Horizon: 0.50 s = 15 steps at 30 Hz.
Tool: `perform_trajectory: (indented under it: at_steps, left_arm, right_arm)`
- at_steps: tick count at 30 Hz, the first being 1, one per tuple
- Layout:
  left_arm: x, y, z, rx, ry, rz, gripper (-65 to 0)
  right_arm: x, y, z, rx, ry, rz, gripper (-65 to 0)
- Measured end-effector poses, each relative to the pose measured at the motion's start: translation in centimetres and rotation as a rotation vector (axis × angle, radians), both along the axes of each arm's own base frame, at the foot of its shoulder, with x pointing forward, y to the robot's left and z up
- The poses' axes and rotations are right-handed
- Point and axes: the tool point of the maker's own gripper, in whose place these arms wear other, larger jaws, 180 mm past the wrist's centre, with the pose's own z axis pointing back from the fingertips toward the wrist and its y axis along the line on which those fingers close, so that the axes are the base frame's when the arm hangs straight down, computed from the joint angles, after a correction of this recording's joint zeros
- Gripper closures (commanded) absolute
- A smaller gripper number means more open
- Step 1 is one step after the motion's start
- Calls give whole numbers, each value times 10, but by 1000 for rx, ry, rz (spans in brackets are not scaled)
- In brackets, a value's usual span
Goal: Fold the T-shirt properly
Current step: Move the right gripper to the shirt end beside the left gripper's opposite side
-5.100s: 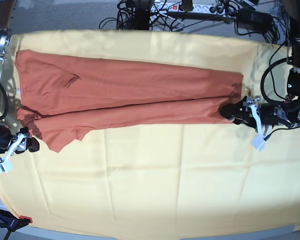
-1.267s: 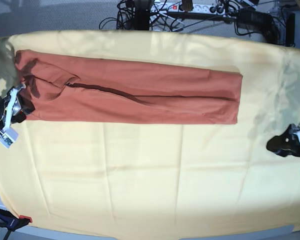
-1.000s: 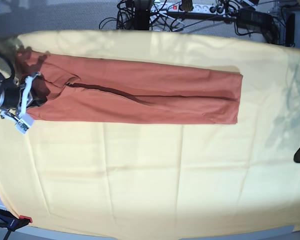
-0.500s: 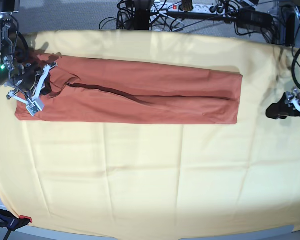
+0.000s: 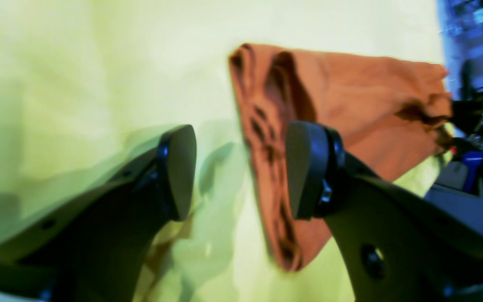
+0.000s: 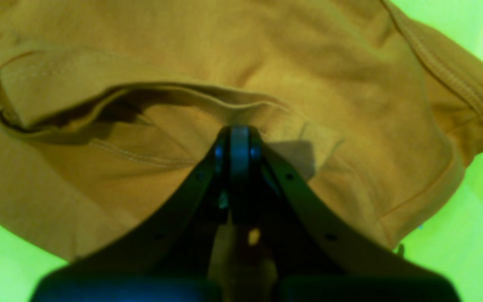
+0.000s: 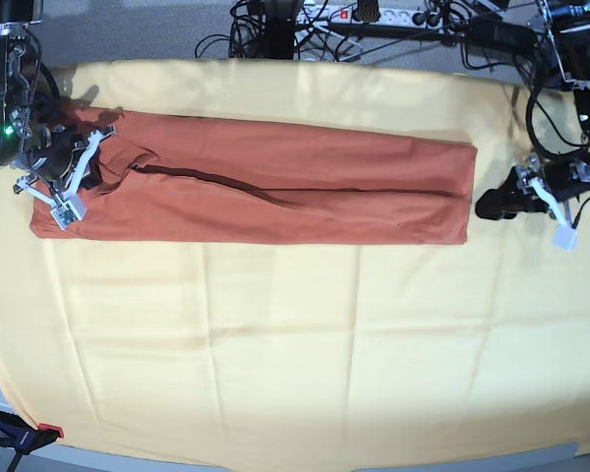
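Base view, L to R: right gripper (image 7: 82, 169), jaws pressed together w/ no gap, sits over the collar end of the T-shirt (image 7: 275, 192); whether it pinches fabric can't be told. T-shirt lies as a long folded strip across the upper part of the yellow cloth (image 7: 295, 344) covering the counter. Left gripper (image 7: 497, 205), jaws spread, just beside the hem end, apart from it.

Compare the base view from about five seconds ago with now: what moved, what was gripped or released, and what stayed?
The T-shirt went from a loose fold with its lower flap spread out to a tidy long strip. The left end effector let go of its end and now stands open beside it. The right end effector moved from off the shirt onto its other end, shut. The yellow cloth stayed put.
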Motion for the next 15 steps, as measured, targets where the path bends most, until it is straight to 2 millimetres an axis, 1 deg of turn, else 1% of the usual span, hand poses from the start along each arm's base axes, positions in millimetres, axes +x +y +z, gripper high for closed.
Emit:
perform_trajectory:
  at_steps: [2,5,6,10,13,14,15]
  left_arm:
    - [-1,-15,-3,-34,5,-29,-361]
    - [-10,-46,-7,-99,40,-122,-361]
    - [-12,-53,-8,-103,46,-150,-361]
    - [-16,-66,-12,-112,66,-195,-360]
    - [-14,-75,-13,-119,60,-206,-360]
    - [-14,-77,-14,-121,60,-208,-354]
    - [-13,-80,-13,-128,53,-210,-326]
  right_arm:
    - [0,0,0,0,0,0,0]
    - [0,0,0,1,-1,0,0]
    - [0,0,0,0,0,0,0]
    - [1,0,1,0,-3,0,0]
    - [1,0,1,1,-3,0,0]
    - [1,0,1,1,-2,0,0]
    - [1,0,1,1,-3,0,0]
